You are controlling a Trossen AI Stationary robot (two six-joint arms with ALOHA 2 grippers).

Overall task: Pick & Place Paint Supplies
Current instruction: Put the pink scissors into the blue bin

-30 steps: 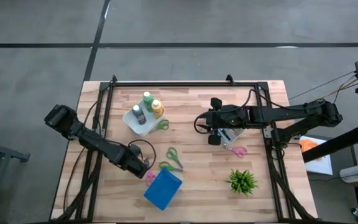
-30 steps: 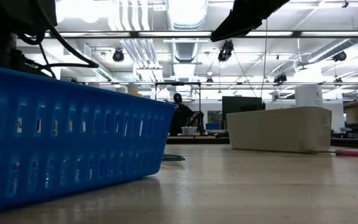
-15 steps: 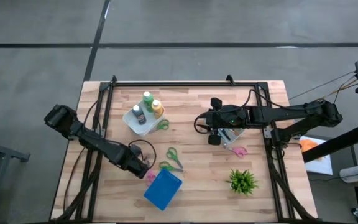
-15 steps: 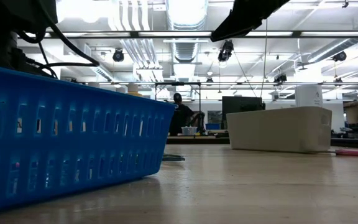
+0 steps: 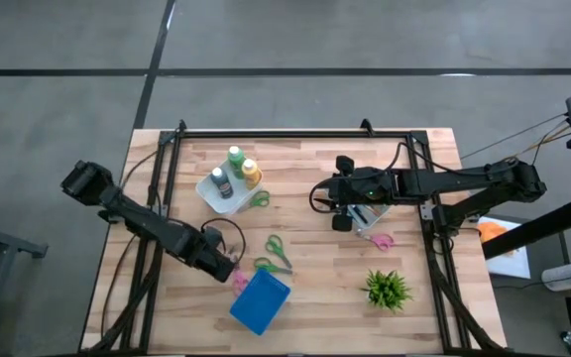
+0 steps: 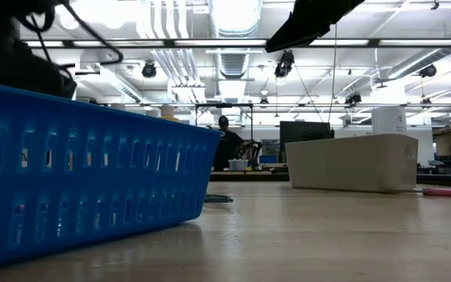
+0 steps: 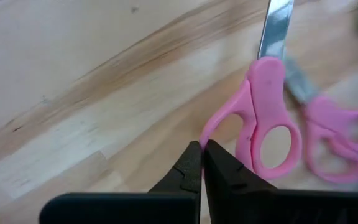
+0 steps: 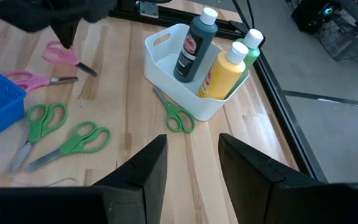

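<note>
1. From above, the left gripper (image 5: 228,270) sits low at the near-left of the table (image 5: 305,164), just beside the blue basket (image 5: 260,301). Its wrist view shows the pincer: the two fingers (image 7: 191,168) are pressed together, their tips right against the handle loop of a pink scissors (image 7: 266,118). Part of the loop is pinched between them.
2. The right gripper (image 5: 340,208) hovers over a white box (image 5: 373,216) at mid-right. Its wrist view shows the pincer parted, with nothing between the fingers.
3. That same wrist view gives the clearest look at the paint supplies. The dark grey bottle (image 8: 194,43), yellow-orange bottle (image 8: 225,71) and green bottle (image 8: 252,42) stand upright together in a white bin (image 8: 185,93) at the far-left of the table, well apart from both grippers.
4. At table height the basket wall blocks the whole left half. Beyond it are the white box and a person far back in the room.
5. Count: three bottles, three green scissors (image 8: 176,115) (one against the bin, two lying loose between bin and basket), three pink scissors (two by the left gripper, one beside the white box) and one potted plant (image 5: 387,288).
</note>
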